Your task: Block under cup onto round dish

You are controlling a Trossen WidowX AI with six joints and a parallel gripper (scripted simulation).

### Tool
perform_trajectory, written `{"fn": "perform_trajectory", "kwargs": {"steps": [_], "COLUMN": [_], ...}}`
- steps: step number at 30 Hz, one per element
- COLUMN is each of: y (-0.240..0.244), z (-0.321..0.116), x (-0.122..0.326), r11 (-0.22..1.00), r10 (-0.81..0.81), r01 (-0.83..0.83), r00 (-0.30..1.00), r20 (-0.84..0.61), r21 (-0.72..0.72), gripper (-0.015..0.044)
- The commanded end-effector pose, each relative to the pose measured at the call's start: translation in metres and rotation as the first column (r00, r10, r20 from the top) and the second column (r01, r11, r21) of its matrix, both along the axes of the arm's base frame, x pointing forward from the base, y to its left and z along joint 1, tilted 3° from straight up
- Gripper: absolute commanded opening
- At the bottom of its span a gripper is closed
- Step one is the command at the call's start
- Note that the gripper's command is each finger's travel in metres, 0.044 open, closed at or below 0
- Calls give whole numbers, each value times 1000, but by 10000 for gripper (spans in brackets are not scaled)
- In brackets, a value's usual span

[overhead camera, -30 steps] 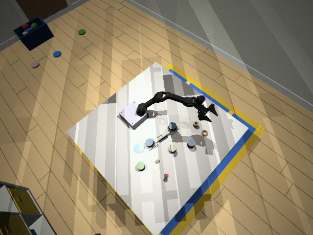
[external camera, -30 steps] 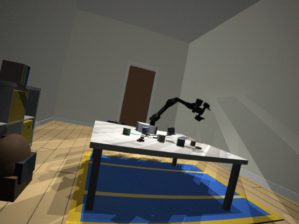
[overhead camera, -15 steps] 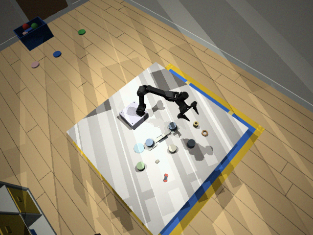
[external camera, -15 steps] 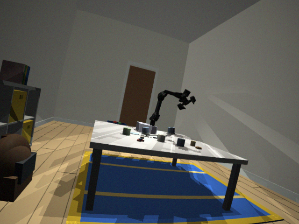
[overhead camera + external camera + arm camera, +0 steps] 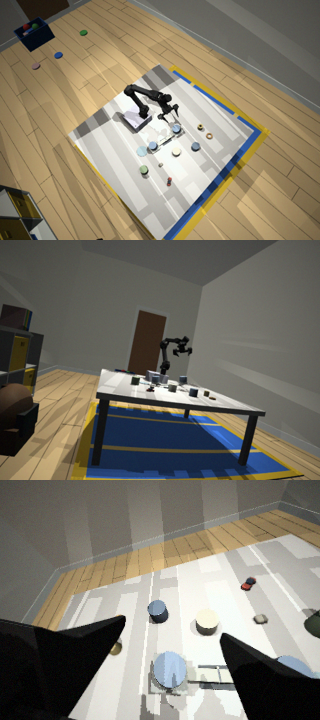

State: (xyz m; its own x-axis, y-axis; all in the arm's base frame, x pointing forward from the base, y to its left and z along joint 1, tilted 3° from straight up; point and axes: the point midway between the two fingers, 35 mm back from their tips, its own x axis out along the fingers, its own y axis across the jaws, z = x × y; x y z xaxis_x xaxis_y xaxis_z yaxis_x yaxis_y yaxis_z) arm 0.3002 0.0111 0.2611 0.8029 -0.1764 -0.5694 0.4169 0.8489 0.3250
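Observation:
The balance (image 5: 166, 138) (image 5: 212, 675) stands in front of the arm's base. One blue cup (image 5: 176, 128) (image 5: 183, 379) (image 5: 170, 669) is on its end away from the dish. The matching blue cup (image 5: 153, 145) (image 5: 155, 379) (image 5: 294, 665) is on the end beside the dish, partly behind a finger in the wrist view. I cannot tell which end is lower. The block is not visible. The pale blue round dish (image 5: 141, 151) (image 5: 143, 382) lies flat with nothing on it. My gripper (image 5: 172, 119) (image 5: 184, 355) (image 5: 172, 628) is open and empty, high above the table near the far cup.
Beyond the balance stand a cream cylinder (image 5: 176, 151) (image 5: 207, 620), a dark blue one (image 5: 195, 146) (image 5: 158, 610) and a green one (image 5: 143, 169) (image 5: 135, 380). A stone (image 5: 160, 164), toy car (image 5: 169, 181), brass spool (image 5: 200, 126) and orange ring (image 5: 210, 134) also lie there.

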Motion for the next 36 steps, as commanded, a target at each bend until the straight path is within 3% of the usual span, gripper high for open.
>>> {"fn": "perform_trajectory", "kwargs": {"steps": [1, 9, 14, 22, 36], "y": [-15, -34, -35, -47, -79], "z": [-31, -92, -92, -94, -107], "x": [-44, -115, -114, -101, -75], "r11": [996, 971, 966, 892, 675], "r10": [41, 102, 109, 189, 321], "r01": [-48, -150, -163, -338, -678], "r00": [995, 965, 960, 882, 625], "r20": [-93, -243, -258, -431, -712], "r21": [-78, -187, -199, -301, -291], "gripper": [440, 440, 440, 440, 440]}}
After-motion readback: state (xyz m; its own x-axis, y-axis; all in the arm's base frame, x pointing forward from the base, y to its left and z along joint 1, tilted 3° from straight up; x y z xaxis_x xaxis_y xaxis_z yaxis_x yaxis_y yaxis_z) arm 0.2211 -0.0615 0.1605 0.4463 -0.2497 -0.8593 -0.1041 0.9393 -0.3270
